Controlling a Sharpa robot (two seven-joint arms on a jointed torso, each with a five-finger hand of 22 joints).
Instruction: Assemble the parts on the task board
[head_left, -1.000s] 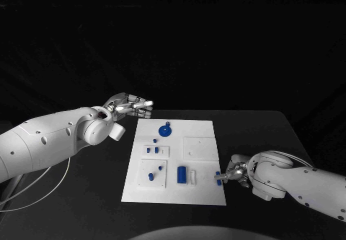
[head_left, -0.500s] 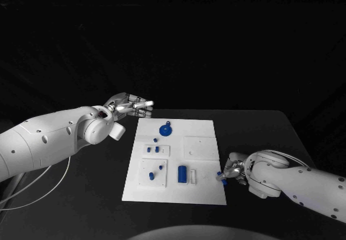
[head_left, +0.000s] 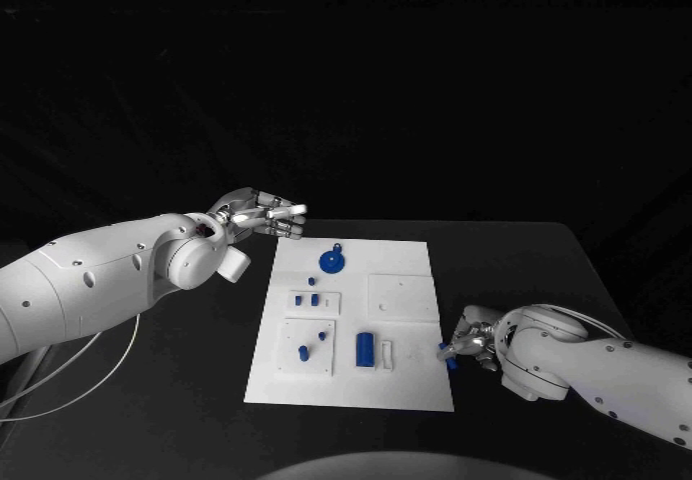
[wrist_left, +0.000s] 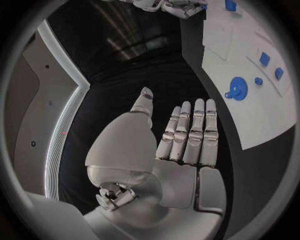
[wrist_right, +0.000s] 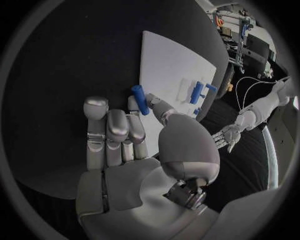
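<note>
Right hand (head_left: 473, 345) at board (head_left: 404, 395) near right edge, pinching blue peg (wrist_right: 140, 99) between thumb and finger. Left hand (head_left: 264, 215) off far left corner, fingers straight, holding nothing. Risk: shallow pinch, peg tilting or slipping before insertion.

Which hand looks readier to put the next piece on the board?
The right hand: it already pinches a blue part at the board edge. The left hand hovers open beyond the far corner.

The right hand (wrist_right: 134, 145) pinches a small blue peg (wrist_right: 139, 99) between thumb and fingertip at the edge of the white task board (wrist_right: 165, 67), over the black bench (wrist_right: 69, 75).
</note>
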